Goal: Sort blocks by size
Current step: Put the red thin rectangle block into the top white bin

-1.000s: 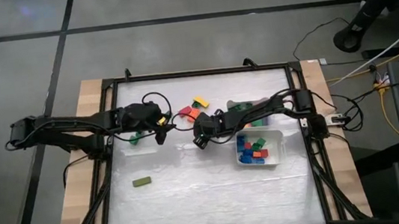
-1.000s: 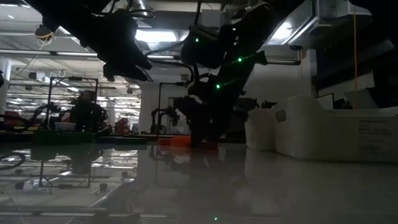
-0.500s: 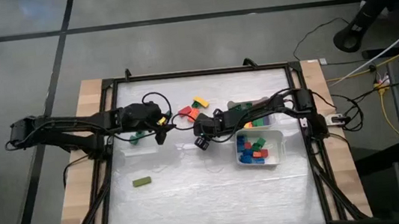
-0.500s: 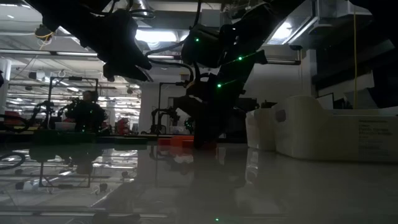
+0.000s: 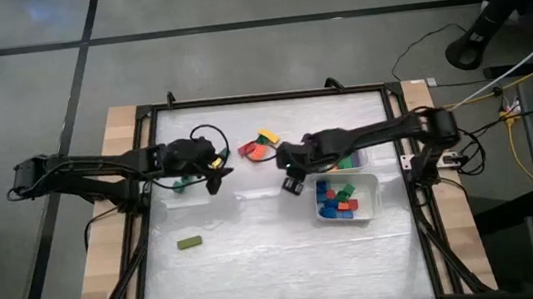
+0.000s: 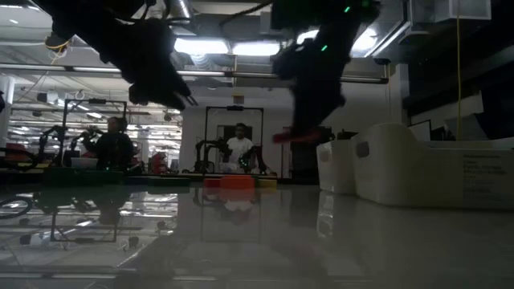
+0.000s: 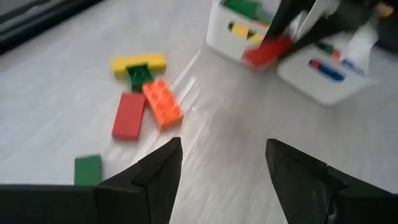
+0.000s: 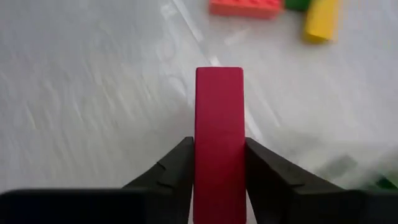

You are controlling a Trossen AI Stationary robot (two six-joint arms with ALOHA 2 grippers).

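Note:
My right gripper (image 5: 295,178) hangs above the table's middle, just left of the near white tray (image 5: 371,186), shut on a red block (image 8: 219,106). The low view shows that block (image 6: 301,134) in the air. My left gripper (image 7: 222,144) waits open over the left part of the table (image 5: 217,178), with nothing between its fingers. On the table lie a yellow bar (image 7: 138,61), a small green block (image 7: 138,73), an orange block (image 7: 163,104), a red block (image 7: 129,115) and a green block (image 7: 87,169). My right gripper pinches the red block's two long sides (image 8: 200,163) between its two fingers (image 8: 176,169). The fingers slant down from above and lie across the block. The block is lifted clear of the table, close to level, sticking out past the fingers (image 6: 301,134).
The near tray holds several blue, red and green blocks (image 5: 338,200); a second white tray (image 7: 231,25) behind it holds green and yellow ones. A lone green bar (image 5: 189,243) lies near the table's left front. A black frame (image 5: 261,98) rims the table.
My right gripper has risen from the table and gone toward the table's right edge, up to the near tray. The red block has come up with it, lifted clear of the table. The other blocks have stayed where they were.

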